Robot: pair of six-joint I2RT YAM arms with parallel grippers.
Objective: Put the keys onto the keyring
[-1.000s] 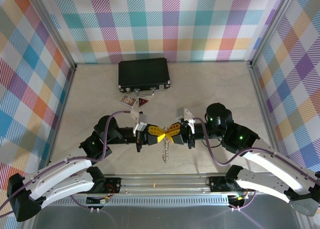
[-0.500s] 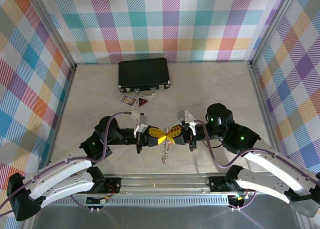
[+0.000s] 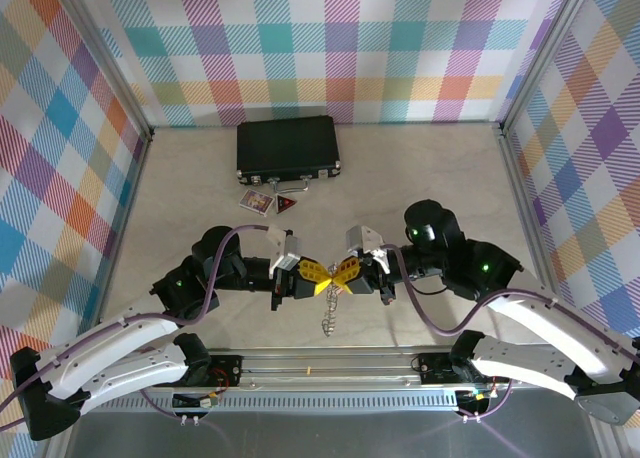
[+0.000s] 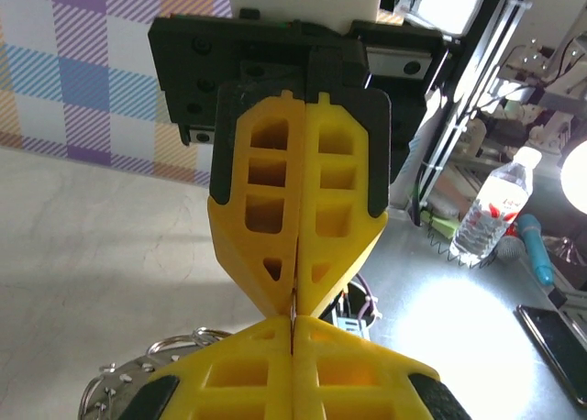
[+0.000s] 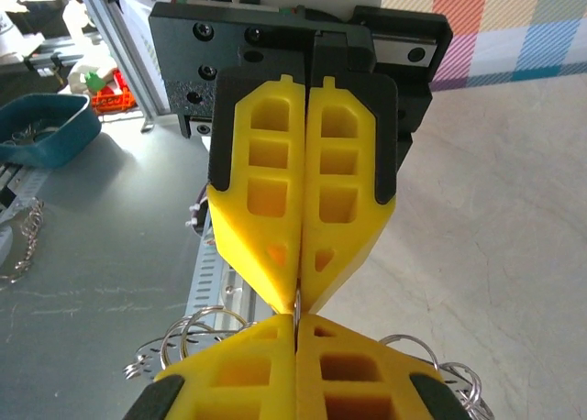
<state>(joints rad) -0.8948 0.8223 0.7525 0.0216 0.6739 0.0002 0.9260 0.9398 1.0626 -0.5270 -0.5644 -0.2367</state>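
My left gripper [image 3: 316,276] and right gripper [image 3: 341,274] meet tip to tip above the table's near middle. Both are shut on the keyring [image 3: 328,313], whose silvery cluster dangles below them. In the left wrist view my left gripper [image 4: 293,323] pinches a thin wire of the ring, with loops of the keyring [image 4: 170,347] at lower left. In the right wrist view my right gripper [image 5: 295,323] clamps the same wire, with ring loops [image 5: 193,333] beside it. Two small cards lie just in front of the black case.
A black case [image 3: 288,147] lies at the back centre. A red triangular card [image 3: 288,205] and a small picture card [image 3: 257,202] sit in front of it. Plaid walls close off three sides. A metal rail [image 3: 330,363] runs along the near edge.
The two grippers still meet with their yellow tips touching. The right gripper's fingers have closed on the ring. The hanging cluster has sunk slightly toward the near edge.
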